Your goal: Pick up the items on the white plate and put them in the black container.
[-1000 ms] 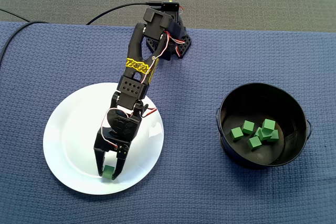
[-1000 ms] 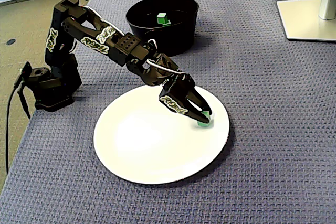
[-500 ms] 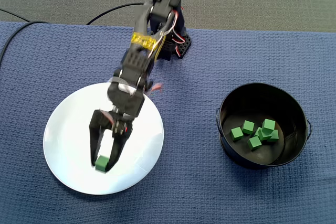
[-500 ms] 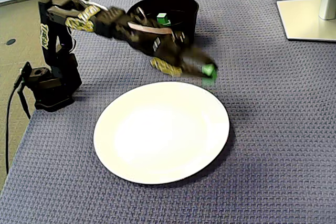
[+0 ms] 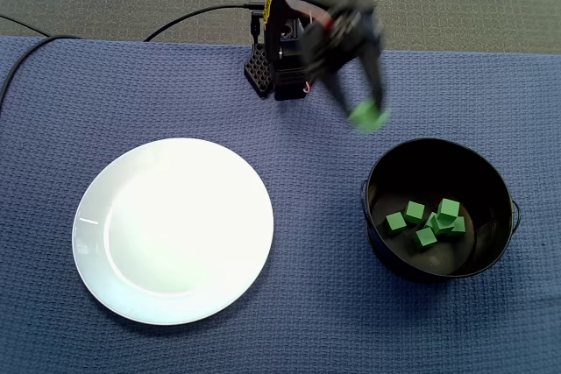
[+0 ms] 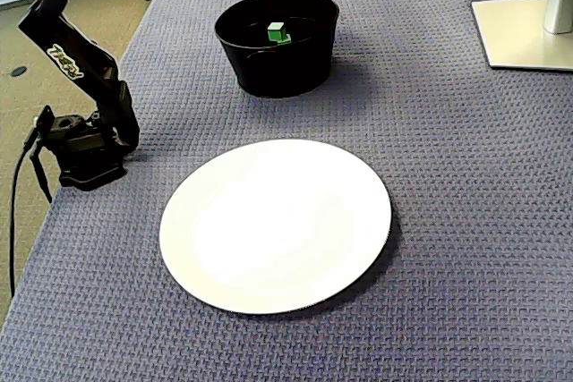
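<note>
Gripper point(image 5: 369, 109) is hanging in the air, blurred, in a fixed view from above, with a green cube point(image 5: 368, 117) sitting at its tips. The fingers are looking closed on that cube, though the blur is hiding their edges. Cube and gripper are hovering over the blue cloth point(image 5: 289, 321) that is covering the table, just beyond the upper left rim of the black container point(image 5: 377, 238) and well apart from the white plate point(image 5: 173, 229).

The arm point(image 5: 316, 6) is reaching in from the top of that view, smeared as well, above its base point(image 5: 267, 72). A black cable point(image 5: 197, 15) is trailing away from the base toward the left edge.

The container is standing upright near the right edge of that view, with a cluster of loose cubes point(image 5: 415, 212) lying on its floor, some of them touching or overlapping. In a fixed view from the side, only one of these and part of another are showing over the rim point(image 6: 277, 32), and the gripper is out of the picture; the arm is rising from its base at the left and leaving through the top left corner.

The plate is lying flat on the cloth, its face showing plain white in both fixed views. A pale stand point(image 6: 528, 29) is resting on the cloth at the upper right of the side view.
</note>
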Action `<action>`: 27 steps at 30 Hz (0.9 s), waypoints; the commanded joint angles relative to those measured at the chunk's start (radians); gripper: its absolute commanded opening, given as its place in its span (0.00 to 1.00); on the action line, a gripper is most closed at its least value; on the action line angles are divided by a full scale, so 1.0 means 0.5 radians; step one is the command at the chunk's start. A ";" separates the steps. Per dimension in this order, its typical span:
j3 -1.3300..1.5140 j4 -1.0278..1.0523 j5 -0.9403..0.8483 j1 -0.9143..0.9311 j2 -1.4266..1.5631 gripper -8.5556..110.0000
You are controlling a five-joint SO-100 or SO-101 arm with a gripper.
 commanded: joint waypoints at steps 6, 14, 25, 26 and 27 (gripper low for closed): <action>0.255 0.224 0.724 -0.518 0.055 0.07; 1.034 -0.279 0.626 -0.568 -0.166 0.07; 1.381 -0.534 0.537 -0.761 -0.199 0.07; 1.374 -0.540 0.555 -0.773 -0.196 0.08; 1.368 -0.543 0.580 -0.782 -0.190 0.16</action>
